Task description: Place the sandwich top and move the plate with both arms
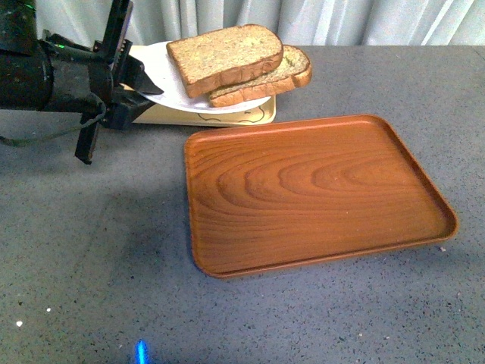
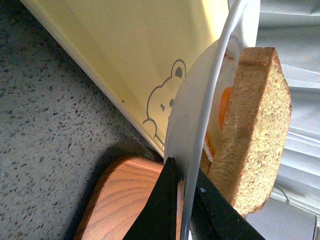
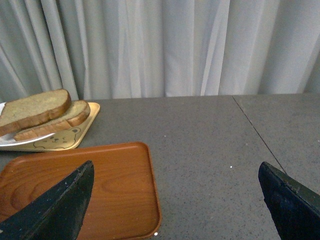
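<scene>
At the far left of the front view, the left tool (image 1: pixel 145 82) is clamped on the near rim of the white plate (image 1: pixel 163 76). The left wrist view shows its two black jaws pinching the thin edge (image 2: pixel 181 175), one on each face. The plate sits over the yellow tray (image 1: pixel 258 114) at the back of the counter (image 1: pixel 91 265). I cannot tell whether its far side touches that tray. On the plate lies the top slice (image 1: pixel 223 57), a thick speckled brown piece of bread. It rests skewed on a lower slice (image 1: pixel 292 72), and a bit of egg (image 2: pixel 225 100) shows between them from the wrist camera. So the topping step looks done and the carrying step is in hand. The plate is likely stiff, smooth and brittle, so a one-sided pinch on the rim may let it tip or slip. The bread is soft, light and loose, and could slide off if the plate tilts. A second hold on the opposite rim would steady it better than any grip on the bread. Further right lies the wooden tray (image 1: pixel 311 189), bare and flat, the likely landing place. Out of the front view, the right tool (image 3: pixel 170 205) hangs spread wide with nothing between its fingers. It is above the counter near that tray's right side, with a pale curtain (image 3: pixel 150 45) behind.
</scene>
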`<control>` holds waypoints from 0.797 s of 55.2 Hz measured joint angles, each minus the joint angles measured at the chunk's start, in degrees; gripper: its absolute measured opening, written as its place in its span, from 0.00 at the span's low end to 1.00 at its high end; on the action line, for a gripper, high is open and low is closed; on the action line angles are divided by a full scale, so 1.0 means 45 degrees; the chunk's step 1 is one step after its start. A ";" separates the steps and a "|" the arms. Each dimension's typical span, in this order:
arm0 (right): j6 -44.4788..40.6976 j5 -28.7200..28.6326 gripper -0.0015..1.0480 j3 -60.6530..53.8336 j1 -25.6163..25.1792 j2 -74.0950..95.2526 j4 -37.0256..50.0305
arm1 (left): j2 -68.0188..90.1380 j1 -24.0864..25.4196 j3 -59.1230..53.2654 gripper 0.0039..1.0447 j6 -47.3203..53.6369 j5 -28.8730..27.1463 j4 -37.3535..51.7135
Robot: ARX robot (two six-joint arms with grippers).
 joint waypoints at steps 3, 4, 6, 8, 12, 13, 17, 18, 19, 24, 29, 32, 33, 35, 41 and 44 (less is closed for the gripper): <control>0.0000 -0.0005 0.91 0.0000 0.0000 0.0000 0.0000 | 0.0369 -0.0087 0.0447 0.02 0.0015 -0.0083 -0.0199; 0.0000 0.0000 0.91 0.0000 0.0000 0.0000 0.0000 | 0.0495 -0.0117 0.0597 0.02 0.0029 -0.0087 -0.0253; 0.0000 -0.0005 0.91 0.0000 0.0000 0.0000 0.0000 | 0.0704 -0.0160 0.0860 0.02 0.0068 -0.0126 -0.0364; 0.0000 0.0000 0.91 0.0000 0.0000 0.0000 0.0000 | 0.0869 -0.0194 0.1049 0.02 0.0078 -0.0146 -0.0476; 0.0000 0.0000 0.91 0.0000 0.0000 0.0000 0.0000 | 0.1195 -0.0291 0.1447 0.02 0.0170 -0.0199 -0.0661; 0.0000 0.0000 0.91 0.0000 0.0000 0.0000 0.0000 | 0.1253 -0.0301 0.1506 0.02 0.0185 -0.0204 -0.0680; 0.0000 0.0000 0.91 0.0000 0.0000 0.0000 0.0000 | 0.1511 -0.0374 0.1763 0.02 0.0223 -0.0228 -0.0763; 0.0000 0.0000 0.91 0.0000 0.0000 0.0000 0.0000 | 0.1608 -0.0398 0.1836 0.02 0.0238 -0.0233 -0.0797; 0.0005 0.0000 0.91 0.0000 0.0000 0.0000 0.0000 | 0.1651 -0.0408 0.1870 0.02 0.0253 -0.0233 -0.0811; 0.0000 0.0000 0.91 0.0000 0.0000 0.0000 0.0000 | 0.1855 -0.0461 0.2064 0.02 0.0267 -0.0243 -0.0879; 0.0000 0.0000 0.91 0.0000 0.0000 0.0000 0.0000 | 0.1928 -0.0466 0.2181 0.13 0.0345 -0.0219 -0.0894; 0.0000 0.0000 0.91 0.0000 0.0000 0.0000 0.0000 | 0.1928 -0.0447 0.2181 0.23 0.0413 -0.0170 -0.0826; 0.0000 0.0000 0.91 0.0000 0.0000 0.0000 0.0000 | 0.1928 -0.0442 0.2181 0.25 0.0423 -0.0165 -0.0826; 0.0000 -0.0005 0.91 0.0000 0.0000 0.0000 0.0000 | 0.1928 -0.0389 0.2132 0.32 0.0471 -0.0121 -0.0787; 0.0000 0.0000 0.91 0.0000 0.0000 0.0000 0.0000 | 0.1758 -0.0073 0.1360 0.56 0.0597 0.0131 -0.0141; 0.0000 0.0000 0.91 0.0000 0.0000 0.0000 0.0000 | 0.1559 0.0117 0.0865 0.64 0.0617 0.0257 0.0209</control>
